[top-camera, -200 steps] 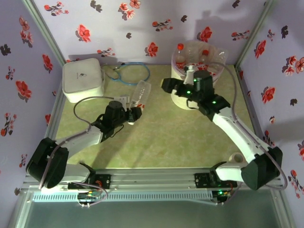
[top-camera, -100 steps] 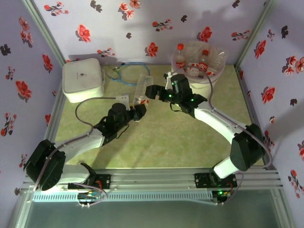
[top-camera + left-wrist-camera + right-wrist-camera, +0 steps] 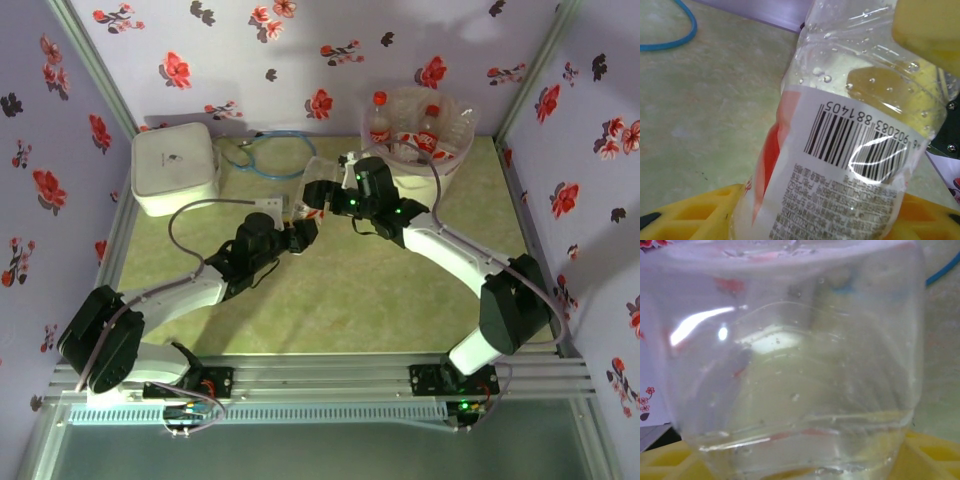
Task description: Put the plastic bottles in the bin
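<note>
A bottle [image 3: 842,165] is held in the air over the far middle of the table [image 3: 350,290], between the two hands. The left hand [image 3: 303,230] pinches it at the near end. In the left wrist view its yellow fingers [image 3: 695,212] sit on either side of the white and red label with the barcode. The bottle slants up and away from this hand toward the far side.

The right hand [image 3: 315,190] reaches in from the right and meets the bottle's far end. In the right wrist view the clear bottle sits between the yellow fingers [image 3: 670,460]. I cannot tell whether they press on it or only stand around it.

The bin [image 3: 452,160] stands at the far right of the table, just right of the right hand. Several red-capped bottles [image 3: 380,128] lie inside it. A white box [image 3: 175,165] sits at the far left.
</note>
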### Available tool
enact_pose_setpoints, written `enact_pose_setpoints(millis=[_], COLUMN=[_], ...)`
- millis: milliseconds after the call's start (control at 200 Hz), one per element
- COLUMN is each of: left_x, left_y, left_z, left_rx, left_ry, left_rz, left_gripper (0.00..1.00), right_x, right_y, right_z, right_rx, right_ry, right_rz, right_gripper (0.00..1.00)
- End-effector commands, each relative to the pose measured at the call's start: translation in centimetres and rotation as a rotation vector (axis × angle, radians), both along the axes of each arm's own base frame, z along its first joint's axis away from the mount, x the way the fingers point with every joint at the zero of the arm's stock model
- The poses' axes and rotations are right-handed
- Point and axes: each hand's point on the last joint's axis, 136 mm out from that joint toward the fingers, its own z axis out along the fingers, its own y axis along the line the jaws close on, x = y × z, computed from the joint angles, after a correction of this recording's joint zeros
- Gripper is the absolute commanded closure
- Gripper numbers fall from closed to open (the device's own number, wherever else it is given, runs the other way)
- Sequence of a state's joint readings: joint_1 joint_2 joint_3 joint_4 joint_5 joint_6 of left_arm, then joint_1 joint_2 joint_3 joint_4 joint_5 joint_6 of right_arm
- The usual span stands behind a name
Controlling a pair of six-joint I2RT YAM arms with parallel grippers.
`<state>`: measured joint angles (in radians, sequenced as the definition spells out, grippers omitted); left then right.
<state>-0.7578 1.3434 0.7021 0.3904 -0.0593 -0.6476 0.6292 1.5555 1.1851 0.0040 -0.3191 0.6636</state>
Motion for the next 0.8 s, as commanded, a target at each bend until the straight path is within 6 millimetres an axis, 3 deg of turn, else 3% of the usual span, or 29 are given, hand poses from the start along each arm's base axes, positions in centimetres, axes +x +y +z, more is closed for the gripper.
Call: enact_pose_setpoints(millis=[0,160,315,405,530,605,795], left_x=[0.1,0.2,-0.1,-0.2,-0.5,-0.7,-1.4], left_y=[-0.6,0.0,0.6,1.3,3.3,4.9,7.8], left_z=[1.3,0.9,0.8,1.1,1.4,1.2,-0.2], left_rx=[-0.008,-0.012,-0.007,-0.003,0.017,0.035,0.065], left_ry=[-0.034,-0.034,-0.039,-0.052,-0.064,-0.058,-0.026], left_rz=[-0.018,0.011,0.025,0.042,0.103,0.146,0.223], left_gripper=[0.43,0.43,0.42,0.33,0.16,0.13,0.12], right_x=[0.6,0.8,1.0,1.4,2.6,2.8,1.9], right_y=[0.6,0.1,0.0,-0.5,-2.6,-5.0,-14.4], right_z=[1.3,2.2,3.0,4.2,8.7,12.4,22.2], right_rx=[0.012,-0.009,-0.024,-0.046,-0.105,-0.158,-0.387], right_ry=[-0.037,-0.066,-0.089,-0.131,-0.242,-0.31,-0.539], right_rz=[0.004,-0.011,-0.014,-0.024,-0.074,-0.136,-0.429], right_gripper=[0.29,0.46,0.47,0.47,0.47,0.47,0.48])
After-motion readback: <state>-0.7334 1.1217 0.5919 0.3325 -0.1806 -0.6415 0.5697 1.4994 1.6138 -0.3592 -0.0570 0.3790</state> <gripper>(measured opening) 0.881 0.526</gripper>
